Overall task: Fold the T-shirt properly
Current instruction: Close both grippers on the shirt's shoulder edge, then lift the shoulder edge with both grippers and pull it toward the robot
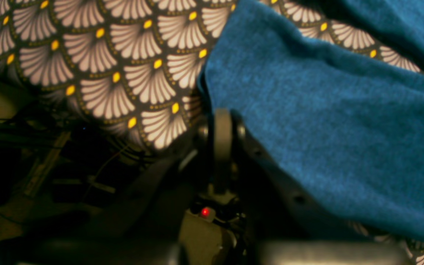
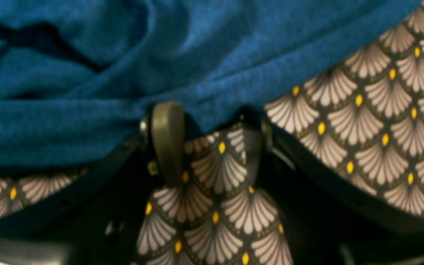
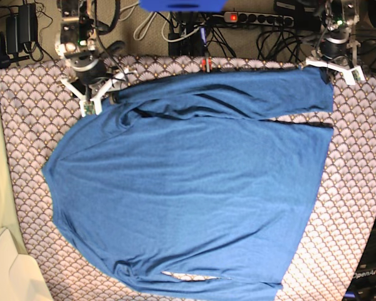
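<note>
**Soft knit, grab by the edges**

T-shirt point(image 3: 188, 188) lies spread flat on the patterned cloth point(image 3: 357, 188) over the counter, one sleeve folded across the top edge. Fabric looks soft, light, limp; it'll sag and wrinkle w/o support, so pinch seams/corners, not mid-panel. Left claw point(image 1: 221, 121) is closed at the shirt's edge; can't tell if any fabric is caught. Right claw point(image 2: 212, 132) is spread apart, straddling the cloth right at the shirt's bunched edge, nothing gripped.
</note>
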`<action>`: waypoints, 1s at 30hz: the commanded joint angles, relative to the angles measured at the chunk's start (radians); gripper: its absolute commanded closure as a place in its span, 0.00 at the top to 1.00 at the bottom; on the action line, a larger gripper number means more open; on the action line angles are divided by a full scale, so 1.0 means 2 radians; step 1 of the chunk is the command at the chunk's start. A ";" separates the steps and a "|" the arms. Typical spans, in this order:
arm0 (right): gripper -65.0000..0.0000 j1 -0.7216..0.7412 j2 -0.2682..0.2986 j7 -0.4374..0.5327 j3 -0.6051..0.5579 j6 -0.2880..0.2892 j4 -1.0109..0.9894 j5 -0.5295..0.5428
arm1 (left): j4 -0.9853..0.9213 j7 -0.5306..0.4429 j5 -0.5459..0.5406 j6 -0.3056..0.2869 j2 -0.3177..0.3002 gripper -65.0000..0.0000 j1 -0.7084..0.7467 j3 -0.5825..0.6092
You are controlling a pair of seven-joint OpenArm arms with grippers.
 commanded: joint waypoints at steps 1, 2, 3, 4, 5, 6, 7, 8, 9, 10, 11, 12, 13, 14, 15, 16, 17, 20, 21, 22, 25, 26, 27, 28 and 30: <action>0.42 0.003 0.001 0.002 0.000 0.000 0.003 0.000 | 0.007 0.001 -0.003 -0.002 -0.003 0.01 0.005 0.000; 0.42 0.003 0.001 0.002 0.000 0.000 0.003 0.000 | 0.007 0.001 -0.003 -0.002 -0.003 0.01 0.005 0.000; 0.42 0.002 0.001 0.002 0.000 0.000 0.003 0.000 | 0.007 0.001 -0.004 -0.002 -0.003 0.01 0.005 0.000; 0.42 0.002 0.000 0.002 0.000 0.000 0.003 0.000 | 0.007 0.001 -0.004 -0.002 -0.003 0.01 0.005 0.000; 0.42 0.002 0.000 0.002 0.000 0.000 0.003 0.000 | 0.007 0.001 -0.004 -0.002 -0.003 0.01 0.005 0.000; 0.42 0.002 0.000 0.002 0.000 0.000 0.003 0.000 | 0.007 0.001 -0.004 -0.002 -0.003 0.01 0.005 0.000; 0.42 0.002 0.000 0.002 0.000 0.000 0.003 0.000 | 0.007 0.001 -0.004 -0.002 -0.003 0.01 0.005 0.000; 0.42 0.003 0.000 0.002 0.000 0.000 0.003 0.000 | 0.007 0.001 -0.004 -0.002 -0.003 0.01 0.005 0.000; 0.41 0.003 0.000 0.002 0.000 0.000 0.003 0.000 | 0.007 0.001 -0.004 -0.002 -0.003 0.01 0.005 0.000; 0.41 0.003 0.000 0.002 0.000 0.000 0.003 0.000 | 0.007 0.001 -0.004 -0.002 -0.003 0.01 0.005 0.000; 0.39 0.003 0.000 0.002 0.000 0.000 0.003 0.000 | 0.007 0.001 -0.004 -0.002 -0.003 0.01 0.005 0.000; 0.36 0.003 0.000 0.002 0.000 0.000 0.003 0.000 | 0.007 0.001 -0.004 -0.002 -0.003 0.01 0.005 0.000; 0.30 0.003 0.000 0.002 0.000 0.000 0.003 0.000 | 0.007 0.001 -0.004 -0.002 -0.003 0.01 0.005 0.000; 0.24 0.003 0.001 0.002 -0.001 0.000 0.003 0.000 | 0.007 0.001 -0.004 -0.002 -0.003 0.01 0.004 0.000; 0.16 0.003 0.001 0.002 -0.001 0.000 0.003 0.000 | 0.007 0.001 -0.004 -0.002 -0.003 0.01 0.004 0.000; 0.07 0.003 0.001 0.002 -0.001 0.000 0.003 0.000 | 0.007 0.001 -0.004 -0.002 -0.003 0.01 0.004 0.000; 0.00 0.003 0.001 0.002 -0.001 0.000 0.003 0.000 | 0.007 0.001 -0.004 -0.002 -0.003 0.01 0.003 0.000; 0.00 0.003 0.001 0.002 -0.001 0.000 0.007 0.000 | 0.007 0.001 -0.004 -0.002 -0.004 0.01 0.002 -0.001; 0.00 0.003 0.001 0.003 -0.001 0.000 0.009 0.000 | 0.008 0.001 -0.005 -0.002 -0.004 0.01 0.002 -0.002; 0.00 0.003 0.001 0.003 -0.001 0.000 0.013 0.000 | 0.012 0.001 -0.005 -0.002 -0.005 0.01 0.002 -0.003; 0.00 0.001 0.001 0.002 -0.001 0.000 0.034 0.000 | 0.036 0.001 -0.002 -0.001 -0.005 0.01 0.003 -0.004; 0.00 0.000 0.001 0.002 -0.001 0.000 0.040 0.000 | 0.043 0.001 -0.002 -0.001 -0.005 0.01 0.003 -0.004; 0.00 0.000 0.001 0.002 0.000 0.000 0.047 0.000 | 0.049 0.001 -0.002 -0.001 -0.006 0.01 0.002 -0.004; 0.00 0.000 0.001 0.002 0.001 0.000 0.053 0.000 | 0.055 0.001 -0.002 -0.001 -0.007 0.01 0.002 -0.004; 0.00 0.000 0.001 0.002 0.001 0.000 0.063 0.000 | 0.061 0.002 -0.002 0.000 -0.008 0.01 0.002 -0.004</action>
